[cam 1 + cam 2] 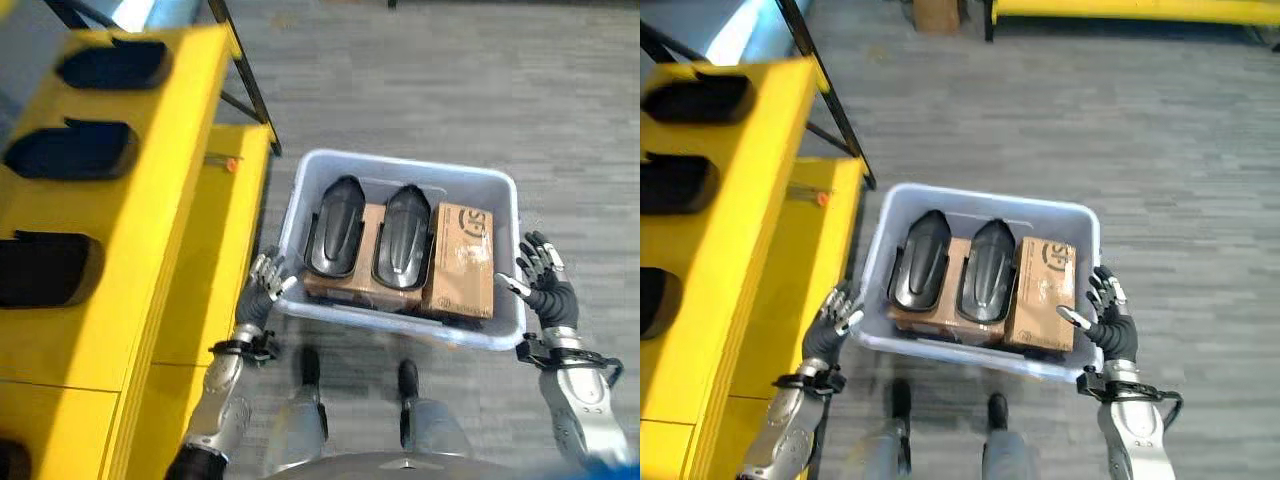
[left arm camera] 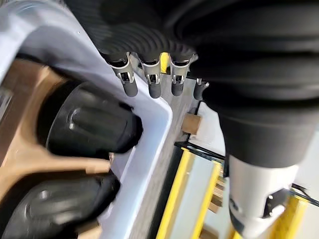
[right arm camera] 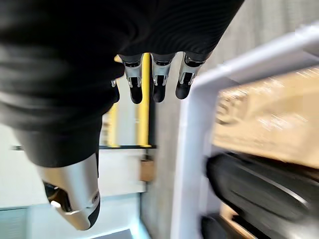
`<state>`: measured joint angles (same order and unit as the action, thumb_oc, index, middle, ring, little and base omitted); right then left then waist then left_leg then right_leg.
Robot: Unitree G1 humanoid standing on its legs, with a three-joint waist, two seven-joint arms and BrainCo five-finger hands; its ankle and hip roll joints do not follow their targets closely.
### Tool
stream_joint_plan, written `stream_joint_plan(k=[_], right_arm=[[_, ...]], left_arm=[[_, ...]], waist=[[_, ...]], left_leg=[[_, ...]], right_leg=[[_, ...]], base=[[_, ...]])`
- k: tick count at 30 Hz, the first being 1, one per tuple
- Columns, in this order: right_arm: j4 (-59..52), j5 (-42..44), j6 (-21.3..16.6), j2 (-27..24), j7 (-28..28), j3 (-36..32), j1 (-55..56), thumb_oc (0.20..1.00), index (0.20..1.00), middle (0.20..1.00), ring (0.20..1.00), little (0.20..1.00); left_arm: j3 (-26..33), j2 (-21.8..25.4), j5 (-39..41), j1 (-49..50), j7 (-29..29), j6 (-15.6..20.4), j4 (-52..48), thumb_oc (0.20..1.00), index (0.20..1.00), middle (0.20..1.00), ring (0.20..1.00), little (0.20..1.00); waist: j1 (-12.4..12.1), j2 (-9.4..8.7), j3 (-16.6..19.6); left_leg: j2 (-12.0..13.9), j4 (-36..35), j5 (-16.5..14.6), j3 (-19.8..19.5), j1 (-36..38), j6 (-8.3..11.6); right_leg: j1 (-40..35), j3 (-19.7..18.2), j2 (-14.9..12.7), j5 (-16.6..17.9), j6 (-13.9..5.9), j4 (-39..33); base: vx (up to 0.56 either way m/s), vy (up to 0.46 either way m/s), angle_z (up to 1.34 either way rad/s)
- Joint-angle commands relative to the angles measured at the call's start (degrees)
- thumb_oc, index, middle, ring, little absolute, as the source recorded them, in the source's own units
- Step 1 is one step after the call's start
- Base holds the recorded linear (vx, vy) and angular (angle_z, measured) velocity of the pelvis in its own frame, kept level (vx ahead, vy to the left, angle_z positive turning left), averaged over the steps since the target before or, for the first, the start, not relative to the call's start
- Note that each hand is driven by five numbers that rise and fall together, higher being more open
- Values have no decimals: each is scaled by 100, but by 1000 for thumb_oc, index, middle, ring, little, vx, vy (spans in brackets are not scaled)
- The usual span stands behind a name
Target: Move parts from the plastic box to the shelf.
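Grey plank flooring [image 1: 420, 90] spreads under the scene in the left eye view, with a yellow shelf [image 1: 150, 230] of black moulded parts on the robot's left. Just beside it a pale plastic box [image 1: 500, 205] holds two black moulded parts [image 1: 337, 230] lying side by side on a flat cardboard piece [image 1: 345, 285], and a brown carton [image 1: 460, 262] against its right wall. In the right eye view the left hand [image 1: 830, 325] sits at the box's left wall and the right hand [image 1: 1110, 320] at its right wall, both with fingers spread and relaxed, curled round nothing. From the left wrist view, the left hand's straight fingers [image 2: 152, 82] reach over the box rim, the black parts close below them. Through the right wrist view, the right hand's fingers [image 3: 158, 82] hang straight beside the box's outer wall, touching nothing that can be seen.
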<state>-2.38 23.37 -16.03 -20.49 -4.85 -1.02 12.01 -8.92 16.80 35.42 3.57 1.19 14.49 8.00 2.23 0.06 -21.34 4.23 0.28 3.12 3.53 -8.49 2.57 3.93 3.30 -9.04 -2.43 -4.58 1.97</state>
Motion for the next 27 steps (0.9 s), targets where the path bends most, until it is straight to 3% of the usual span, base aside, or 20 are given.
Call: stream_joint_plan(k=[1, 13, 27], right_arm=[[-202, -67, -256, -166, 17, -265, -263, 1000, 1000, 1000, 1000, 1000], [-328, 99, -227, -57, 38, -214, -156, 1000, 1000, 1000, 1000, 1000], [526, 499, -207, 114, -301, 569, -1173, 1000, 1000, 1000, 1000, 1000]], left_arm=[[209, 81, 9, 405, -143, 387, -431, 1000, 1000, 1000, 1000, 1000], [203, 172, -57, 356, -253, 312, -540, 1000, 1000, 1000, 1000, 1000], [-341, 210, -189, -572, -579, 387, -431, 1000, 1000, 1000, 1000, 1000]], waist=[[-239, -93, 387], [-312, -402, 277], [-428, -396, -204]], left_leg=[[544, 848, -233, -125, -212, 262], [522, 865, -197, -254, -541, 241], [383, 1057, -170, -372, -1145, 207]], right_leg=[[63, -81, -706, 305, -524, 242], [200, 152, -767, 439, -568, 171], [597, 317, -838, 664, -606, 159]], base=[[-6, 92, 11], [0, 1, 7], [-41, 11, 9]])
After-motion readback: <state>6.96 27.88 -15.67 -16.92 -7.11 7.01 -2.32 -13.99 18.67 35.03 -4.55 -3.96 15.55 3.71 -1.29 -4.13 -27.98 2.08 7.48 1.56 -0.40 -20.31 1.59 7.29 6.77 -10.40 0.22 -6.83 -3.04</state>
